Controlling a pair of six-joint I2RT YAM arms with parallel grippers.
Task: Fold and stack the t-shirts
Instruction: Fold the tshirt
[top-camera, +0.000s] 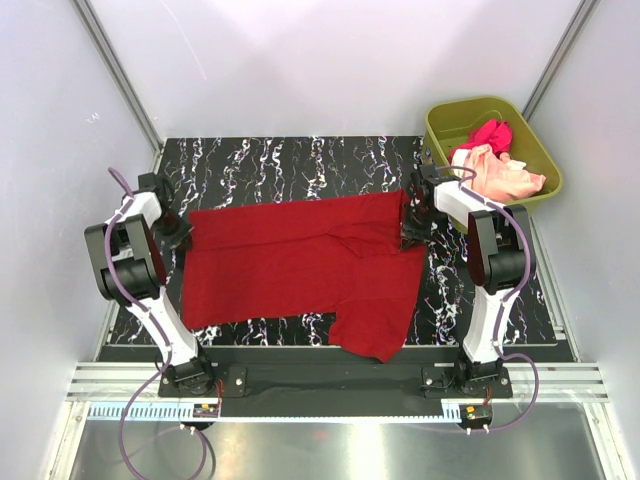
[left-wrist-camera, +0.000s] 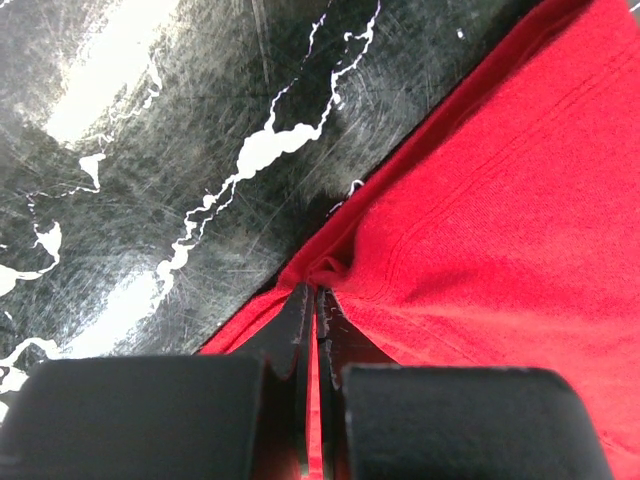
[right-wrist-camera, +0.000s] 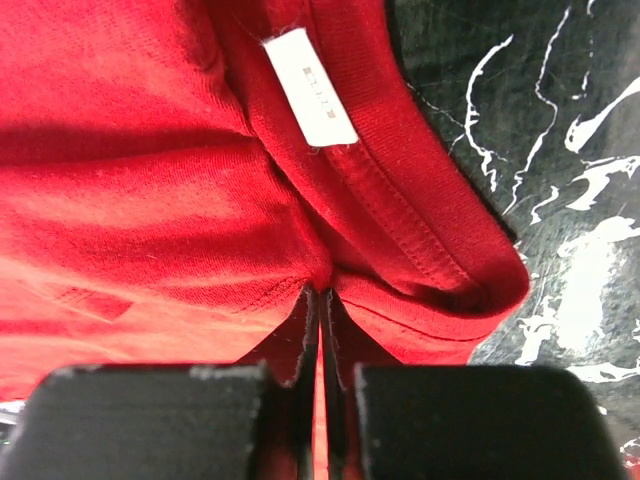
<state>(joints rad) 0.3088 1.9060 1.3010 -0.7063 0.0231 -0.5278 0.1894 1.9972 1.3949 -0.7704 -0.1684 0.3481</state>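
Mid-fold on the deep red t-shirt (top-camera: 290, 265), flat on the surface (top-camera: 300, 160). Left pincer (left-wrist-camera: 315, 292) is clamped on its left edge, right pincer (right-wrist-camera: 320, 295) is clamped on cloth by the collar. Magenta-pink t-shirt (top-camera: 490, 133) and pale peach t-shirt (top-camera: 505, 178) sit in the tub (top-camera: 545, 160). Next, I reckon: lift both ends evenly and carry them across, taut.

A black, white-veined table (top-camera: 300, 165) carries the deep red t-shirt (top-camera: 290, 265), spread out across its middle.
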